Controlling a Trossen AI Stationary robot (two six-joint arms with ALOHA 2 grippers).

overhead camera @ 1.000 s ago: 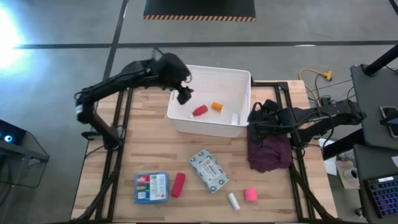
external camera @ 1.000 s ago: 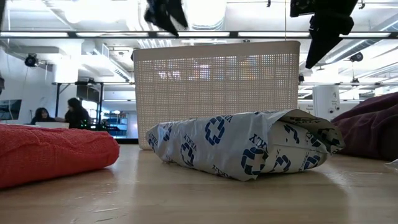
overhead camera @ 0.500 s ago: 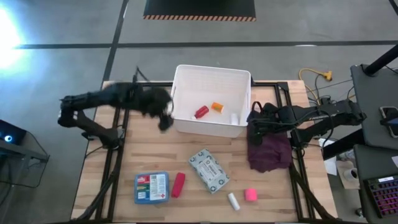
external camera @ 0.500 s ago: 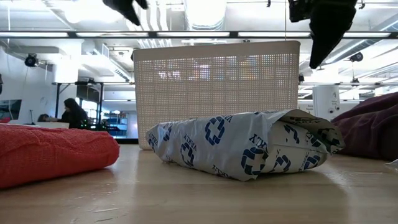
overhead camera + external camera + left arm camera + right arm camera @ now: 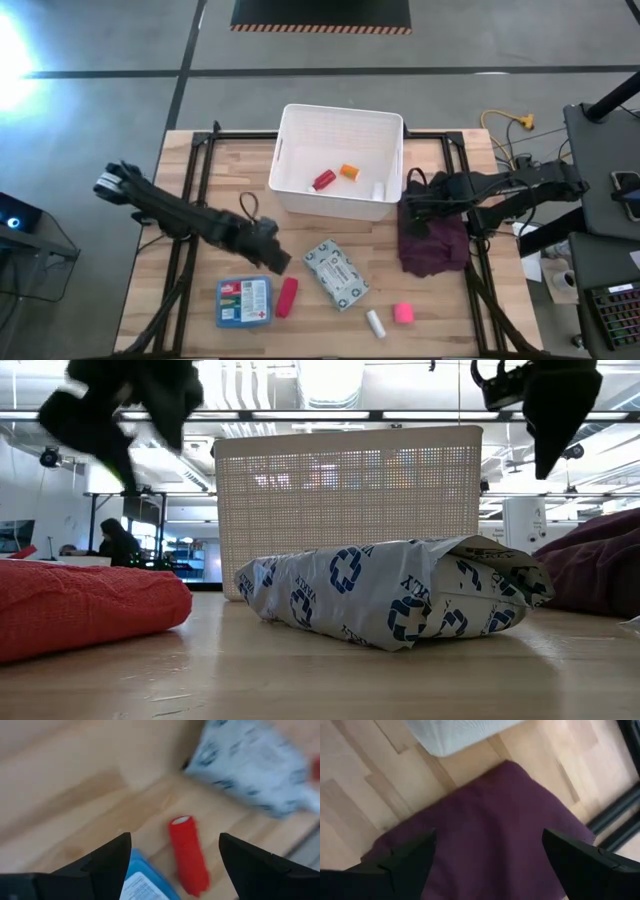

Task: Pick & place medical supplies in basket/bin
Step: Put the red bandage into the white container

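My left gripper [image 5: 276,257] is open and hangs over the table near the red roll [image 5: 287,296] and the blue first-aid box [image 5: 245,301]. In the left wrist view the red roll [image 5: 189,855] lies on the wood between its spread fingers, untouched. The grey-white packet [image 5: 336,273], a white roll [image 5: 375,323] and a pink roll [image 5: 403,313] lie on the table. The white tub [image 5: 290,130] holds a red bottle [image 5: 321,179], an orange bottle [image 5: 348,171] and a white roll [image 5: 377,189]. My right gripper [image 5: 412,200] waits open above the maroon cloth [image 5: 435,245].
The tub stands at the far middle of the table and, in the low view, rises behind the packet [image 5: 390,595]. The maroon cloth [image 5: 485,835] lies bunched at the right edge. Bare wood stretches along the table's left side. People sit in the room beyond.
My left arm has swung from above the tub's left part toward the table's left edge, then toward the near edge and down, ending over the red roll and blue box. The supplies and the tub have stayed in place.
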